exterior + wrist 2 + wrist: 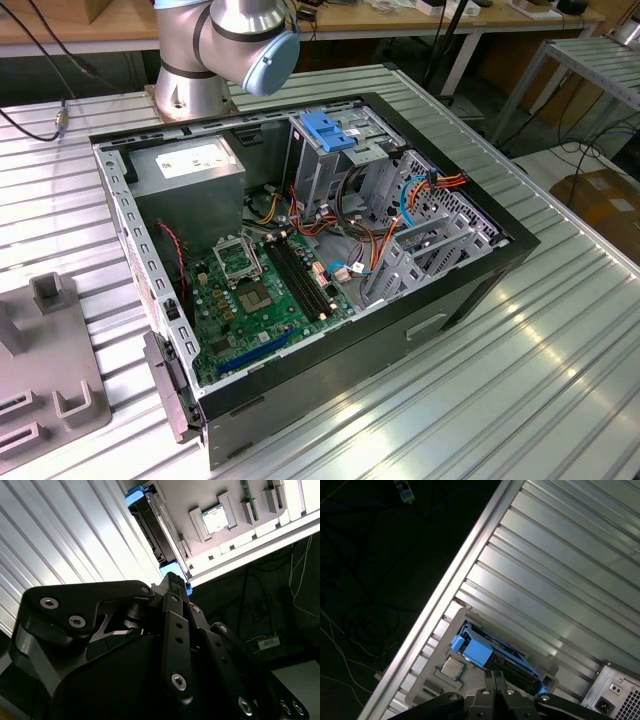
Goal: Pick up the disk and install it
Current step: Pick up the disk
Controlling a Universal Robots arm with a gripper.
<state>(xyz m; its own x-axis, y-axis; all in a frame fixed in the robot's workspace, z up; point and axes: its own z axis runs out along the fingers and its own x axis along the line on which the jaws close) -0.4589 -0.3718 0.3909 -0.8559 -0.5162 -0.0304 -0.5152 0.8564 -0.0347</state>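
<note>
disk (487, 652), blue-framed, dark-sided, on edge in grey holder (427, 685)

An open computer case (400, 340) with green motherboard (260, 300) sits mid-worktop (520, 400); a grey fixture (40, 400) lies near the worktop's edge.

The tool (496, 675) hides part of the disk (479, 651).

Disk (480, 650) on edge in fixture (427, 690), chip (452, 667) beside it, fixture on slatted table (560, 555), computer case (615, 695) near
</note>
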